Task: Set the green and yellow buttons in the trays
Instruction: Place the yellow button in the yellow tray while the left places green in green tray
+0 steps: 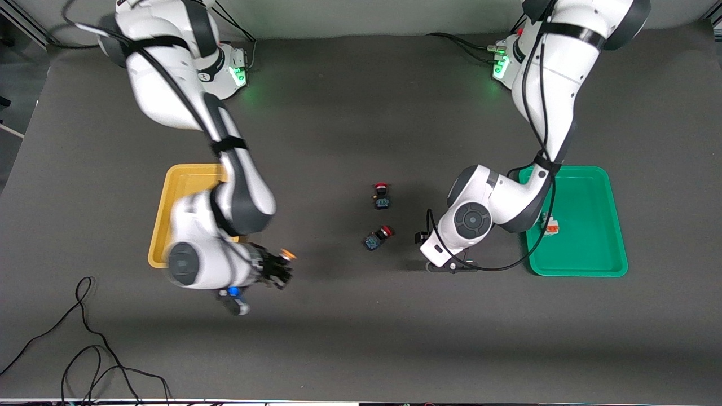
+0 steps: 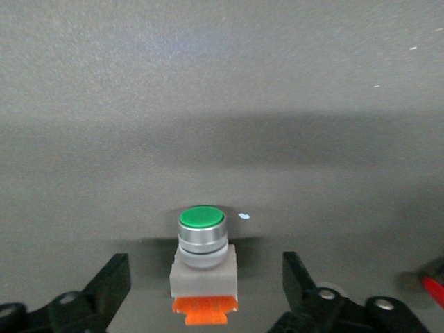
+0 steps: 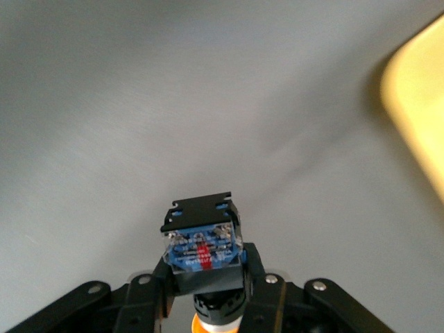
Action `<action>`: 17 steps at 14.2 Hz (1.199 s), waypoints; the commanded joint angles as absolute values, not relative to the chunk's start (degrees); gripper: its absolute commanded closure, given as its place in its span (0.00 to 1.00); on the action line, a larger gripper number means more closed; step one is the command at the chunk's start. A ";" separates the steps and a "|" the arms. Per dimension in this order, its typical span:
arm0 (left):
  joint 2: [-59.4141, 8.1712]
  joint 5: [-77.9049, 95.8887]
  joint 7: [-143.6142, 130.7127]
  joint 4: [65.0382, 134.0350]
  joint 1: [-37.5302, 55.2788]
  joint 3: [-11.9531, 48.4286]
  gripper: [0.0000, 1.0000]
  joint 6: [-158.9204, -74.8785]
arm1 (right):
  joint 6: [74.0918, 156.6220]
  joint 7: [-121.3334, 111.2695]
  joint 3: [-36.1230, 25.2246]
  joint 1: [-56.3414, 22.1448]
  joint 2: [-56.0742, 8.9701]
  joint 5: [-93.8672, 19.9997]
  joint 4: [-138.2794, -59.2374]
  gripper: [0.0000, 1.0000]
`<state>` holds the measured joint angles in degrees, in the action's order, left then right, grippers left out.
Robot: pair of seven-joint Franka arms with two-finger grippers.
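Observation:
My right gripper is shut on a yellow-capped button with a black-blue body. It holds the button over the mat beside the yellow tray, whose edge shows in the right wrist view. My left gripper is open, with its fingers on either side of a green-capped button that has a white body and an orange base and rests on the mat. In the front view the left hand hides this button. Another white and orange button lies in the green tray.
Two red-capped black-blue switches sit mid-table between the arms. A red tip shows at the edge of the left wrist view. Loose black cables lie near the table's front edge at the right arm's end.

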<state>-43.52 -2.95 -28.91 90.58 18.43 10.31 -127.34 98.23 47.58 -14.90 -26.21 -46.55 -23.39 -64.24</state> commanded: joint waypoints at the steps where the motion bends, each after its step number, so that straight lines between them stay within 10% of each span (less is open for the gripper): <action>1: -43.33 -3.96 -31.81 89.21 18.98 9.93 0.63 -126.56 | 92.91 31.87 -18.26 -25.93 -41.94 -20.32 -72.39 1.00; 3: -43.07 -3.61 -31.99 89.21 18.81 10.02 0.97 -125.78 | 97.09 19.66 -20.99 -26.01 -38.95 -19.95 -82.47 1.00; 9: -33.86 0.24 -33.23 87.37 18.28 10.20 1.00 -111.13 | 117.23 -2.28 -25.58 -26.28 -31.29 -17.49 -110.38 1.00; 10: -31.75 1.39 -32.61 87.28 16.98 10.11 1.00 -108.74 | 117.16 -2.20 -25.58 -26.11 -31.29 -17.49 -110.22 0.88; 11: -30.08 1.49 -31.56 87.62 15.31 10.28 1.00 -106.72 | 116.72 -1.59 -25.66 -26.10 -31.12 -17.49 -109.61 0.05; 17: -21.19 -0.52 -10.42 95.09 -1.90 9.76 1.00 -100.90 | 105.49 0.70 -31.01 -26.19 -24.01 -17.23 -98.54 0.00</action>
<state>-25.26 -0.07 -19.10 89.37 5.08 9.34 -100.67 110.14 -0.52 -28.32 -26.02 -28.20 -18.84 -101.09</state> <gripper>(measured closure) 0.599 0.040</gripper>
